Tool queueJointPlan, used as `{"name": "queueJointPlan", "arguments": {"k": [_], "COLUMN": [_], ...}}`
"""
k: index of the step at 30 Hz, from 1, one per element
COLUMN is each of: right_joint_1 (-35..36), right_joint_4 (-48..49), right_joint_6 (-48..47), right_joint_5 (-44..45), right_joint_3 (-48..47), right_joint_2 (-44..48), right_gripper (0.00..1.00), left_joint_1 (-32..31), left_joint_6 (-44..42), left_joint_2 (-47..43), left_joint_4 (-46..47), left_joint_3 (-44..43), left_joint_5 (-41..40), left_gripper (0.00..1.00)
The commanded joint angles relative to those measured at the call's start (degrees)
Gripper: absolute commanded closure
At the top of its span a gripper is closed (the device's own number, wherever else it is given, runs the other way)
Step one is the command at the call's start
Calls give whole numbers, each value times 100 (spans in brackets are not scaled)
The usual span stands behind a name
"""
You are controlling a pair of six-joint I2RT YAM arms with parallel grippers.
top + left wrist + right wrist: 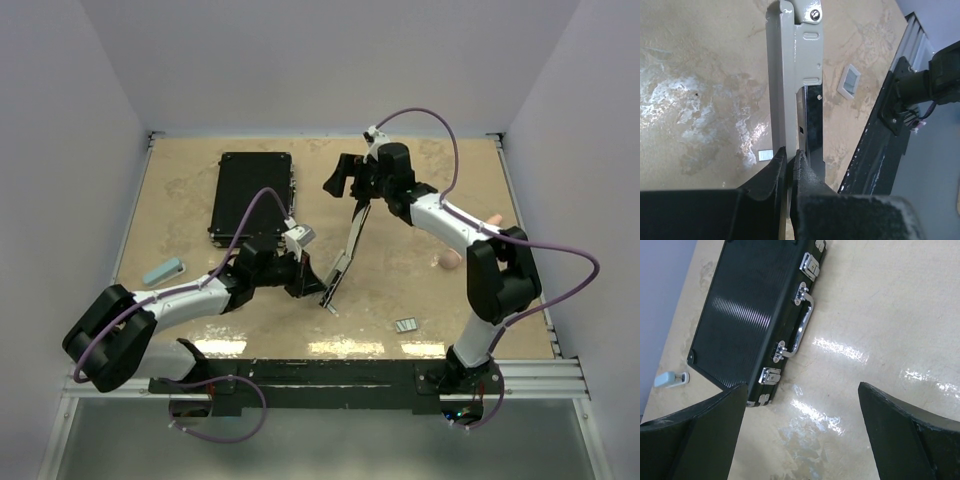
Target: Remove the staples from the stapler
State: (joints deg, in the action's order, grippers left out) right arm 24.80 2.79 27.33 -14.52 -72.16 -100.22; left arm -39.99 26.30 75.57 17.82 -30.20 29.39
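The stapler [345, 250] is opened into a short grey bar [300, 238] and a long rail tilted over the table's middle. In the left wrist view the grey bar [790, 75] and the shiny rail [810, 125] run up from my fingers. My left gripper [306, 280] [791, 157] is shut on the stapler's lower end. A tiny silvery strip of staples [764, 155] lies on the table beside my left finger. My right gripper [342, 178] [802, 385] is open and empty, hovering near the rail's far end.
A flat black case [252, 197] [750, 305] lies at the back left. A small pale blue object [163, 270] [670, 379] lies at the left. A small white tile [406, 325] [849, 81] lies front right. A pink cylinder [450, 260] lies behind the right arm.
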Motion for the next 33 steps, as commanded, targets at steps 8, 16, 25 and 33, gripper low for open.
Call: {"name": "queueJointPlan", "arguments": {"k": [8, 16, 25, 33], "right_joint_1": [25, -115, -98, 78], "right_joint_4": [-964, -1157, -824, -446], "right_joint_6": [-158, -246, -115, 18], "right_joint_5": [485, 450, 3, -218], "right_joint_3": [-984, -1124, -669, -325], "right_joint_2": [178, 750, 741, -23], "right_gripper": [2, 1, 2, 4], "left_joint_1": [878, 1037, 1046, 1046], "left_joint_6": [1552, 1773, 1685, 1905], "left_joint_2": [-104, -236, -174, 28], "left_joint_4": [2672, 2867, 2937, 3386], "left_joint_3": [83, 216, 181, 207], "left_joint_5": [875, 1078, 1218, 1526], "left_gripper": [100, 100, 100, 100]}}
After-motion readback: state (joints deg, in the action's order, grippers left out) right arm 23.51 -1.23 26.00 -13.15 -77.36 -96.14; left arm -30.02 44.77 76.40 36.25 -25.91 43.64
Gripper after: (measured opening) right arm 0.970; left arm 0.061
